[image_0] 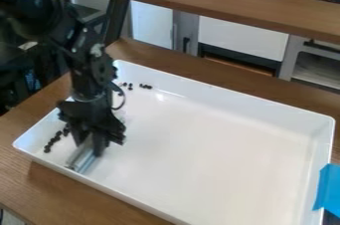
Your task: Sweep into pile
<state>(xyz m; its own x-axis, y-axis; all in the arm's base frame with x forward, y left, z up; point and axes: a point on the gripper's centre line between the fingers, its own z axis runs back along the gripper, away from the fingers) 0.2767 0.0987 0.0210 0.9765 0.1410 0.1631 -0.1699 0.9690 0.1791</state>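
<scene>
The black gripper (90,145) hangs low over the left part of the white tray (219,139), shut on a grey metal sweeping tool (81,160). The tool's lower end is down by the tray's front-left side. Small dark pieces (51,143) lie in a loose line just left of the gripper, near the left wall. More dark pieces (145,86) are scattered by the tray's back-left corner, beyond the arm. The arm hides part of the tray floor between these two groups.
The tray's raised rim (266,103) runs all around it on a brown wooden table (40,181). Blue tape (328,189) is stuck over the right rim. Behind the tray stands a raised wooden shelf (225,4), with cabinets beyond.
</scene>
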